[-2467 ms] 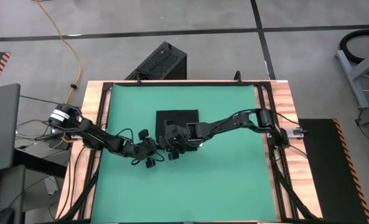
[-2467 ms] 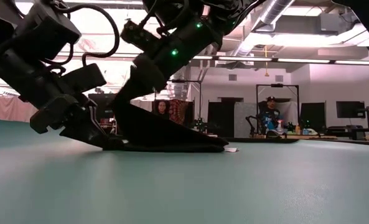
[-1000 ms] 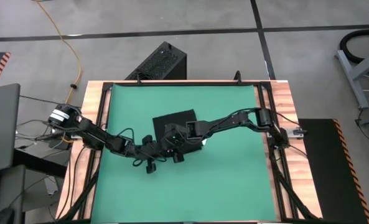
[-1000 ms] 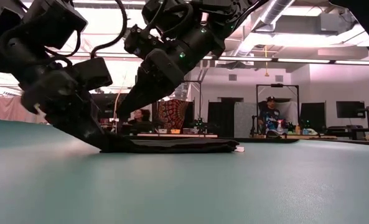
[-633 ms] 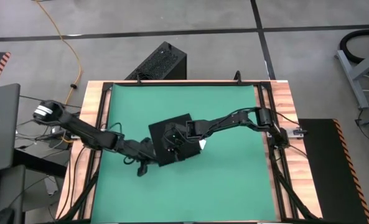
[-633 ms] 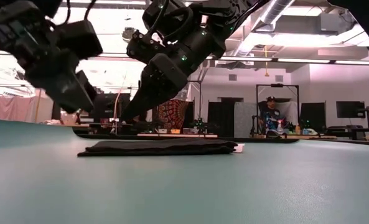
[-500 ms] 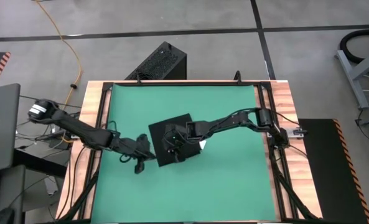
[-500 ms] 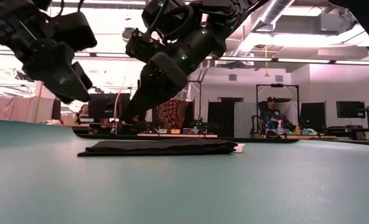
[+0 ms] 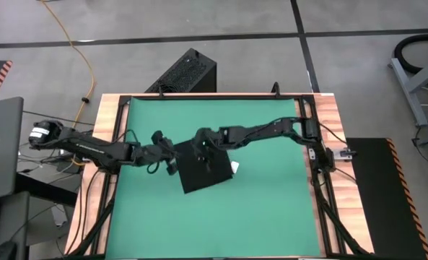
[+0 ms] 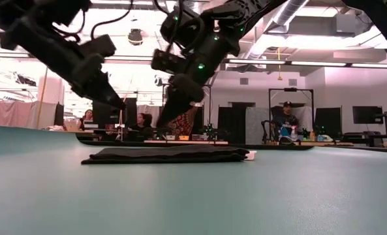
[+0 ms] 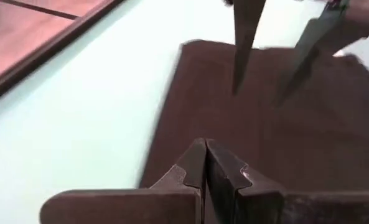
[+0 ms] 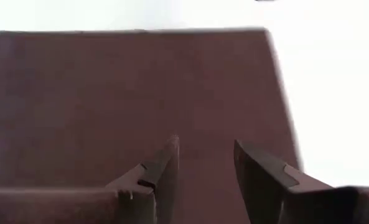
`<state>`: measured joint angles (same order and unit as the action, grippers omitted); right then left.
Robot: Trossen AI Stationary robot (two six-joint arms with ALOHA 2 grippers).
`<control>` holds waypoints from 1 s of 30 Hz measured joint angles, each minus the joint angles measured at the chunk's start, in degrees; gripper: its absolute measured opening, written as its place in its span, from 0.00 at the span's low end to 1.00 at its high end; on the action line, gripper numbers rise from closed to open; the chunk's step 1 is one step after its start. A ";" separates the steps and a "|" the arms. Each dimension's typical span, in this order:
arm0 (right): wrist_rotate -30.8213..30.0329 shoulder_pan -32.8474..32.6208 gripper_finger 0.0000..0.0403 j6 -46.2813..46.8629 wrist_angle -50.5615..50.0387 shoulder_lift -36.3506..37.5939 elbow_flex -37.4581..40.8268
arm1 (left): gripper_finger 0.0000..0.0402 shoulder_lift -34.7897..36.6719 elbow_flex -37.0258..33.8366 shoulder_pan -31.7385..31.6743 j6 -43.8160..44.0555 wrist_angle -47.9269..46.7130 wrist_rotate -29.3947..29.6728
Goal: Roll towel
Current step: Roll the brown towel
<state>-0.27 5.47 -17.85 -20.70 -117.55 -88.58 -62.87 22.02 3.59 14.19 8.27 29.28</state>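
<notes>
The towel [image 9: 204, 170] lies flat, folded, at the green bench's [image 9: 271, 209] centre. Right gripper [image 9: 203, 154] hovers parted over its 12 o'clock edge; left gripper [image 9: 169, 166], closed and empty, sits at 9 o'clock. Rolling seems unstarted: next, pinch an edge

A green mat [image 9: 264, 209] covers the wood-edged table [image 9: 334, 115], a black ribbed box [image 9: 185, 72] stands behind it, and people [image 10: 283, 124] sit in the room.

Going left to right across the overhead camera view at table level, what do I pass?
Left hand → towel → white tag → bare green mat.
</notes>
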 joint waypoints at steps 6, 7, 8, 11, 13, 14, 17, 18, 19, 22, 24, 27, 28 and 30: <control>4.61 2.45 0.43 1.72 -8.02 2.02 -0.06 | 0.00 -1.06 -0.30 -7.70 -6.84 0.40 -9.28; 5.56 1.98 0.43 0.90 -9.34 2.05 -0.05 | 0.00 -0.99 -0.58 -8.32 -9.60 0.78 -12.08; 5.56 1.47 0.43 -0.45 -9.96 2.11 0.15 | 0.00 -1.01 -0.85 -9.01 -12.20 1.88 -15.09; 2.78 1.21 0.43 -3.43 -10.23 2.13 2.09 | 0.00 -1.01 -1.39 -11.44 -14.21 3.19 -18.32; 2.61 2.31 0.43 -3.25 -10.18 2.11 2.66 | 0.00 -1.03 -1.42 -13.48 -14.18 4.11 -18.21; 2.04 3.00 0.43 -2.66 -9.76 2.11 2.83 | 0.00 -1.03 -1.42 -14.43 -14.33 4.80 -18.30; 1.58 4.47 0.43 0.96 -7.31 2.11 3.10 | 0.00 -1.03 -1.40 -17.28 -13.49 7.48 -18.49; 2.33 4.44 0.43 1.90 -6.81 2.11 3.20 | 0.00 -0.99 -1.42 -18.14 -12.69 7.89 -18.70; 3.64 4.06 0.43 2.20 -6.63 2.11 3.22 | 0.00 -0.99 -1.40 -18.75 -12.55 7.97 -19.79; 9.00 1.21 0.43 -0.03 -6.59 2.11 3.27 | 0.00 -1.00 -1.40 -18.93 -16.26 4.35 -27.42; 9.17 -1.62 0.43 -2.44 -6.26 2.11 4.03 | 0.00 -1.01 -1.46 -17.93 -18.68 2.56 -33.20; 7.37 -5.55 0.43 -3.98 -6.44 2.11 5.75 | 0.00 -1.01 -1.46 -14.26 -17.39 4.08 -35.21; 7.07 -6.57 0.43 -3.76 -6.45 2.11 6.54 | 0.00 -1.01 -1.46 -12.34 -16.68 4.63 -34.94; 6.31 -8.46 0.43 -3.08 -6.13 2.13 8.45 | 0.00 -1.01 -1.46 -7.13 -16.60 5.63 -32.35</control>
<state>6.04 -2.99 -20.93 -26.83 -115.42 -80.14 -63.88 20.56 -3.54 -2.41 13.90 -3.07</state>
